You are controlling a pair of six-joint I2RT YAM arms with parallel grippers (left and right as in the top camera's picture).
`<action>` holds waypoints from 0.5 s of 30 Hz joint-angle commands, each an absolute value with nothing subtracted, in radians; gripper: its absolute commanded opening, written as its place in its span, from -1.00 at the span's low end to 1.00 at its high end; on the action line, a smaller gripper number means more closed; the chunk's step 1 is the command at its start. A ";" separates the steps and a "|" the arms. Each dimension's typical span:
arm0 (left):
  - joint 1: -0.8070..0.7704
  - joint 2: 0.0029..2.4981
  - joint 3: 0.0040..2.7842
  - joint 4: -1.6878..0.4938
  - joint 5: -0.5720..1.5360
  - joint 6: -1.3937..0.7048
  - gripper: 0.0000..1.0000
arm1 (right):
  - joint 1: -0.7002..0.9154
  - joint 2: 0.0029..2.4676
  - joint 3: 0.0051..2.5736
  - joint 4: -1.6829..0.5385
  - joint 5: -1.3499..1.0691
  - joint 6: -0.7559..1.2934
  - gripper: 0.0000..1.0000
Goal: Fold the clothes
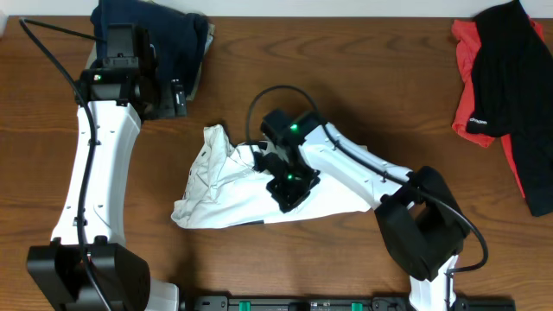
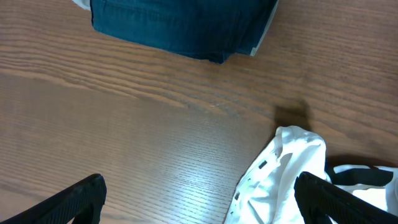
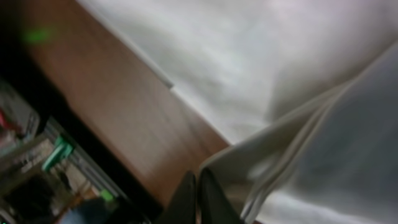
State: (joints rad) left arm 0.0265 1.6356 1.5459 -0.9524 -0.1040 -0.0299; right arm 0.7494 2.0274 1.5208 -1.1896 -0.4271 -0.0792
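**Item:** white T-shirt (image 1: 220, 186).

**Location:** centre of the overhead frame, on the wood-grain surface (image 1: 363, 95). It lies in a loose heap, bunched and peaked at its upper left and flatter toward the lower right.

**Material:** thin, soft, matte knit, heavily creased. Small dark marks dot the bunched part, and a black band of print shows at the lower right of my left wrist view.

**Handling, as I judge it:** light and limp, with no shape of its own. It should drag and fold over itself rather than slip. It is best taken at a corner, by a hem or shoulder seam, not mid-panel.

**My right jaws:** down on the middle of the shirt, drawn nearly together beside a doubled fold. The wrist view is blurred, so I cannot tell whether cloth is caught between them.

**My left jaws:** spread wide, holding nothing, over bare surface at upper left.

**Also listed:**
- Navy garment (image 1: 168, 30), upper left, apparently folded, of heavier denim-like cloth.
- Red garment (image 1: 471, 52) and black garment (image 1: 510, 78), upper right, both slack.
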 commanded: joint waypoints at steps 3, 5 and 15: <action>0.032 1.646 1.537 -0.951 -0.097 -0.043 0.96 | 0.767 2.033 1.584 -1.221 -0.453 -0.138 -0.35; 0.032 1.646 1.537 -0.951 -0.097 -0.043 0.95 | 0.764 2.033 1.603 -1.227 -0.453 -0.138 -0.30; 0.031 1.646 1.537 -0.952 -0.096 -0.043 0.96 | 0.648 2.033 1.838 -1.265 -0.388 -0.136 -0.30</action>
State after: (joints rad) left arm 0.0265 1.6356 1.5459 -0.9524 -0.1040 -0.0299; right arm 0.7071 2.0274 1.7649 -1.2549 -0.4191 -0.1215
